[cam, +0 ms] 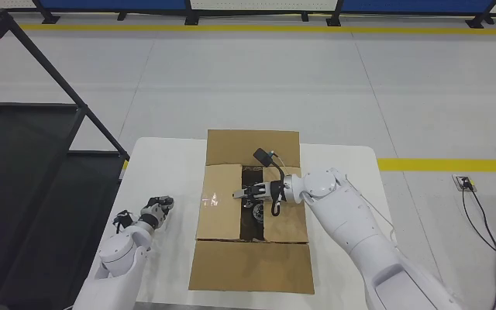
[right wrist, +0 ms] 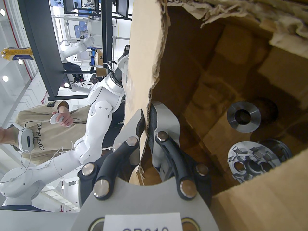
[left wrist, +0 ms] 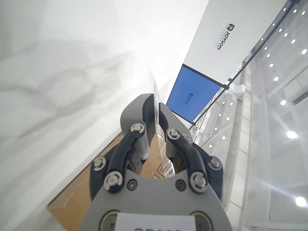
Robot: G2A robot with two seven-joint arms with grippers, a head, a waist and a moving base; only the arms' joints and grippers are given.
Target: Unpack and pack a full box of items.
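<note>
Box (cam: 225, 213), flaps spread, at the middle of the table (cam: 167, 167). My right gripper (right wrist: 146, 118) is clamped on the torn edge of one flap (right wrist: 142, 49), by my judgement to hold the opening clear. A metal ring (right wrist: 243, 120) and a toothed disc (right wrist: 252, 161) lie on the bottom. My left gripper (left wrist: 156, 111), off to the box's left over the table, pinches a thin clear sheet (left wrist: 156, 90), probably lifted out as packing.
</note>
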